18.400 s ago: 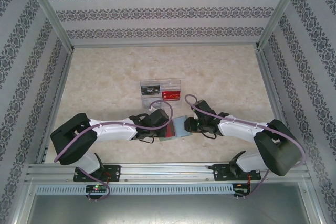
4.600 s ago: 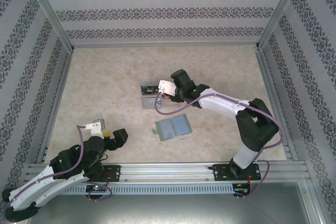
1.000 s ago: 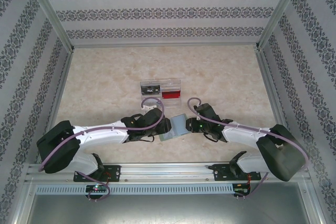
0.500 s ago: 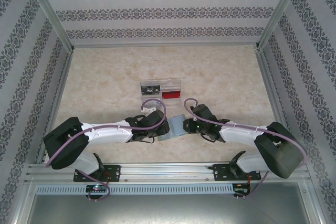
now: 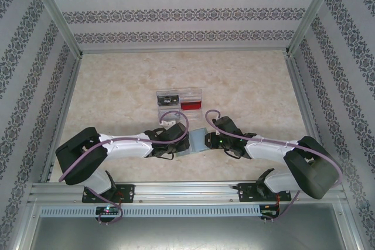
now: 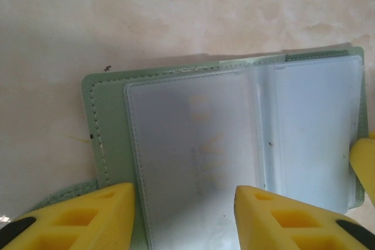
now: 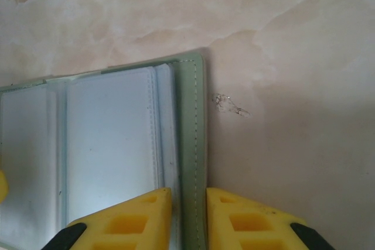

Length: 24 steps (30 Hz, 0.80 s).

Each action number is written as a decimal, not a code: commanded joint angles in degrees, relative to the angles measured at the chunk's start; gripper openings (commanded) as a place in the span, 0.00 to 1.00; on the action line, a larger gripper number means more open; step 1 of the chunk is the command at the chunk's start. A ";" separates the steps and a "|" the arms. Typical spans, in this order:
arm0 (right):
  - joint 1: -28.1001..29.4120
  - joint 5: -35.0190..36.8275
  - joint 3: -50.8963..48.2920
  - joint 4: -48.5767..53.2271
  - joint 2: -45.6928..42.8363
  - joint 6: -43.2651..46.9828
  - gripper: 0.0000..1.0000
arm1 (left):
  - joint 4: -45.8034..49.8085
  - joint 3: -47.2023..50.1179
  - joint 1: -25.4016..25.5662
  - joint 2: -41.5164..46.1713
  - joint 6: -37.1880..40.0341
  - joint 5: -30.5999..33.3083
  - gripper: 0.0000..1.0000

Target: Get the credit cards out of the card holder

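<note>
Your right gripper (image 7: 188, 200) pinches the card holder (image 6: 111, 144) by its floppy-looking right cover, your left gripper (image 6: 184, 203) hangs unclenched over the slick, soft sleeves (image 6: 193, 144), so grab a sleeve's edge lightly.

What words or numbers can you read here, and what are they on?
Faint orange letters inside the card holder: too blurred to read.
White marks on the black card in the clear tray: too small.
White marks on the red card: none visible.

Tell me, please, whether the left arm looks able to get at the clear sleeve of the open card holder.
Probably yes: the left gripper hangs over the card holder, jaws apart astride its clear sleeve, nothing in between.
</note>
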<state>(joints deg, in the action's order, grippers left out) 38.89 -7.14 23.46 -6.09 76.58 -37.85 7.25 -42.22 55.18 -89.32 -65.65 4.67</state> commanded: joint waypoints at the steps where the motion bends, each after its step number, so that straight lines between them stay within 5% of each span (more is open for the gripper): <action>1: 0.57 -1.22 0.04 0.19 0.53 -0.96 0.23 | -2.42 -1.25 0.76 -1.19 0.78 -2.57 0.48; 17: 0.74 -1.43 0.36 0.37 1.20 -1.00 0.24 | -7.46 -2.27 1.90 -0.70 5.27 -5.00 0.48; 21: 0.70 -1.21 0.39 0.59 1.03 -0.96 0.25 | -5.47 -3.20 2.02 -1.16 5.20 -4.69 0.70; 24: 0.69 -1.12 0.36 0.59 1.03 -1.00 0.25 | -3.82 -3.70 2.08 -1.05 5.25 -4.33 0.74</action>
<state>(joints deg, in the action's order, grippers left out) 38.89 -7.16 23.51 -6.28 76.93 -37.85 3.18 -44.10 56.38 -89.76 -61.32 0.58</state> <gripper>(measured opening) 0.252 0.729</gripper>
